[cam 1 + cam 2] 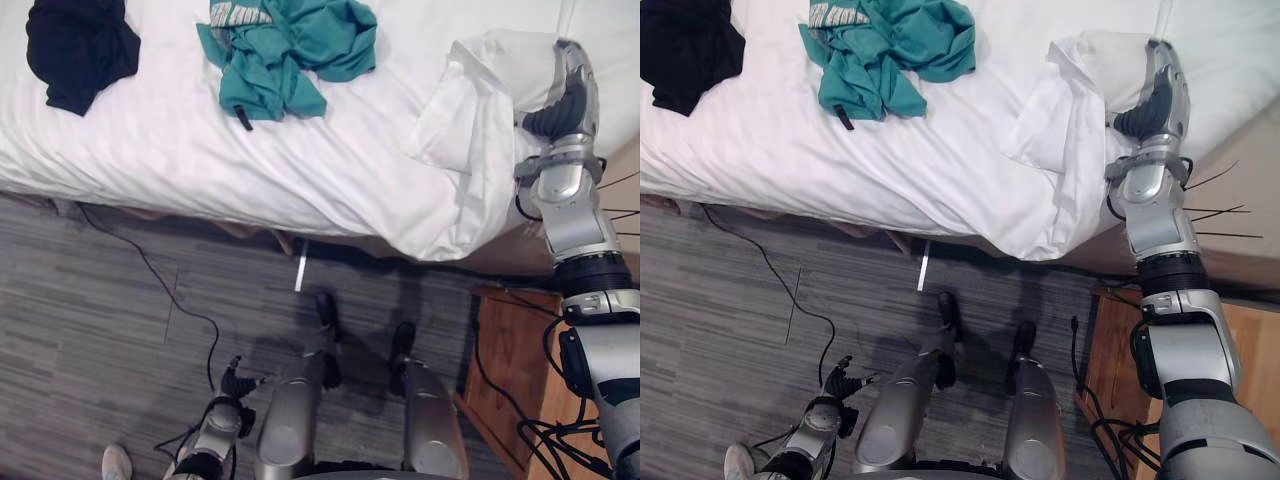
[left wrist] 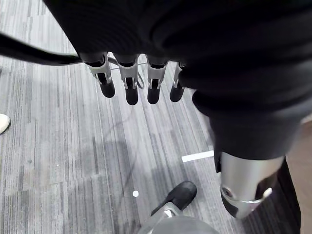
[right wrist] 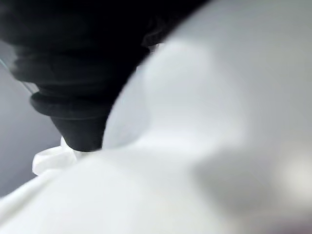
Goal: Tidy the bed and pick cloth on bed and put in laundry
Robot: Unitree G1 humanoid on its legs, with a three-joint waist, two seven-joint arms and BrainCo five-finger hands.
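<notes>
1. left eye view – a white-sheeted bed (image 1: 330, 170) runs across the top. on it lie a crumpled teal cloth garment (image 1: 285, 50) near the middle and a bunched black cloth garment (image 1: 80, 45) towards the robot's left, well apart from each other, with neither hand touching them. a bunched part of the white bed cover lies at the bed's right corner, drooping over the edge. the right hand (image 1: 570, 95) is up against the bunched cover's right side. the left hand (image 1: 235, 385) hangs low over the grey striped carpet floor (image 1: 100, 300), far from the bed.
2. right eye view – a brown wooden bedside cabinet (image 1: 1105, 350) stands on the floor below the bed corner, beside the right arm. a short white strip (image 1: 924, 266) lies on the carpet just under the bed's edge, and a person's pale shoe (image 1: 737, 462) shows at the lower left.
3. left wrist view – the left hand's fingers (image 2: 129, 87) hang straight and slightly apart over the carpet, holding nothing.
4. right wrist view – white bed cover fabric presses close against the right hand's dark ribbed cover (image 3: 78, 97); the fingers are hidden by the fabric, so i cannot tell whether they are spread or clamped.
</notes>
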